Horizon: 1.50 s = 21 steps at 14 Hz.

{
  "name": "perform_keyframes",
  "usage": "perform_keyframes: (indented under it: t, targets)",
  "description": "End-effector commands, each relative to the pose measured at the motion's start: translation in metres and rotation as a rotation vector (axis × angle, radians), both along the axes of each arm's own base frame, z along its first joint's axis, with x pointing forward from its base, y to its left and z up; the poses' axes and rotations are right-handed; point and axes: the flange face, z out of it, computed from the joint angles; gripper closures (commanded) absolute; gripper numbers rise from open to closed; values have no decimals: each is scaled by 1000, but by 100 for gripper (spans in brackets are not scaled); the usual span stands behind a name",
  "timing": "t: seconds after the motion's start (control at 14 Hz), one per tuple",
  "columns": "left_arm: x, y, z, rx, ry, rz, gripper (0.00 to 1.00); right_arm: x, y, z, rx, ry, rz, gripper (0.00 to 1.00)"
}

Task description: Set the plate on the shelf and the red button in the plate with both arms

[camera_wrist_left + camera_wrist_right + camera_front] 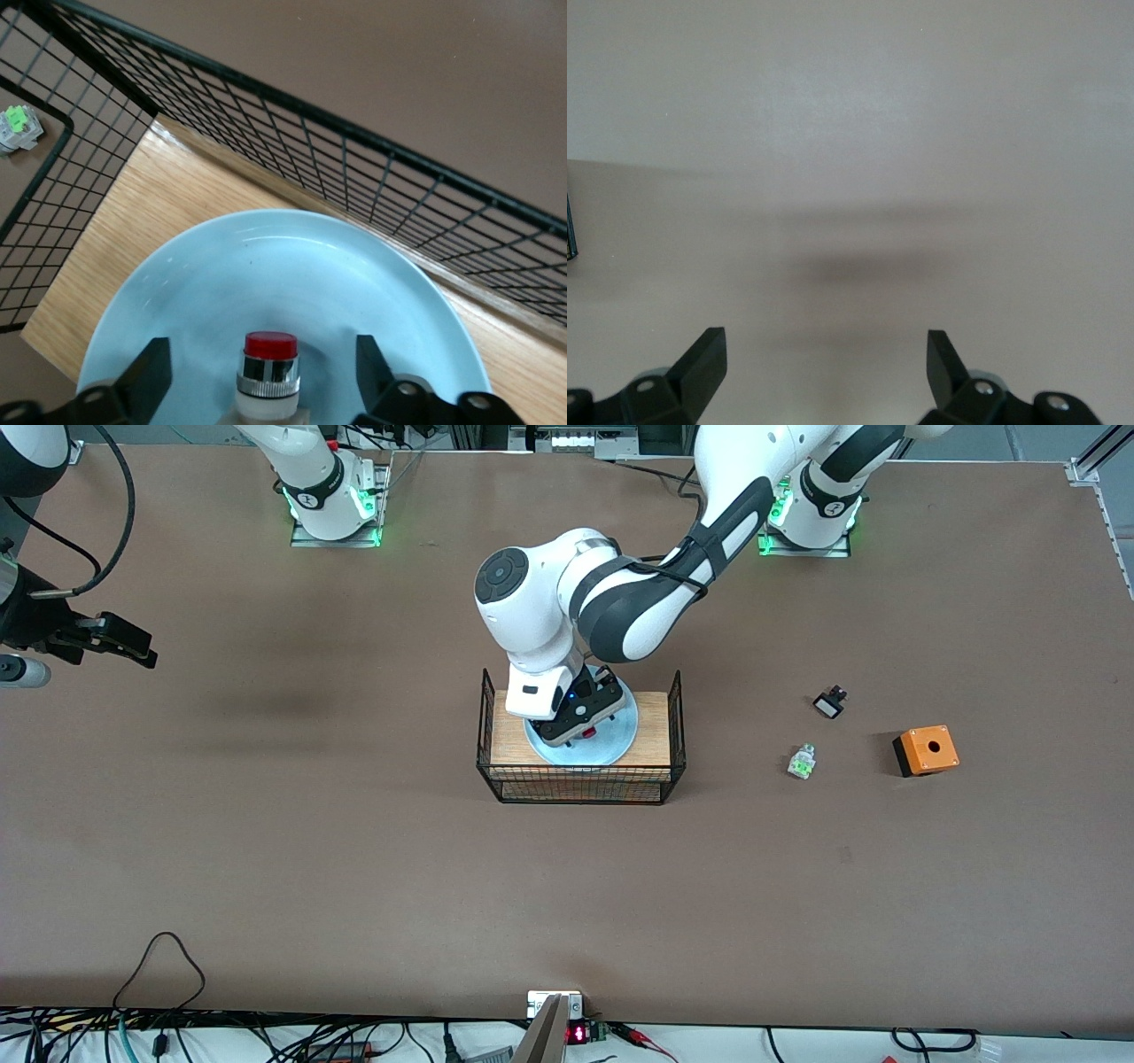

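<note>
The pale blue plate (576,755) lies on a wooden board inside a wire basket at the middle of the table. The red button (590,732) rests on the plate, its dark red cap (270,345) above a chrome ring and white body. My left gripper (583,722) hangs low over the plate, open. Its fingers (149,372) stand on either side of the button with a gap to each. In the left wrist view the plate (292,266) fills the middle. My right gripper (124,642) waits open in the air over the right arm's end of the table, with nothing between its fingertips (827,354).
The wire basket (580,786) has raised mesh walls around the wooden board (654,731). Toward the left arm's end lie a green-and-clear small part (802,763), a small black part (830,704) and an orange box with a round hole (926,749).
</note>
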Motion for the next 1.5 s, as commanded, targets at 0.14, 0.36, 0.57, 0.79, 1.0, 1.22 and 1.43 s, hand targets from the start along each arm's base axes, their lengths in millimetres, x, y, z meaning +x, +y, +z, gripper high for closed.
perform_keyframes:
  t: [0.14,0.36,0.57,0.79,1.0,1.22,1.43]
  targets:
    - [4,19,73,-17,-53,45,0,1,5,6,-14,-10,22,0]
    - [25,81,167,-107,-11,27,0,1,9,12,-10,-17,29,0]
    - [38,156,236,-133,21,5,0,1,13,14,-9,-18,41,0]
    - [59,244,276,-165,75,-29,0,2,15,21,-9,-34,32,0]
    - [77,348,309,-207,93,-50,0,2,14,27,-4,-43,36,0]
    - [88,439,324,-264,92,-64,0,0,18,27,-10,-27,47,0]
    - [92,516,327,-274,95,-107,0,-1,19,26,-9,-14,48,0]
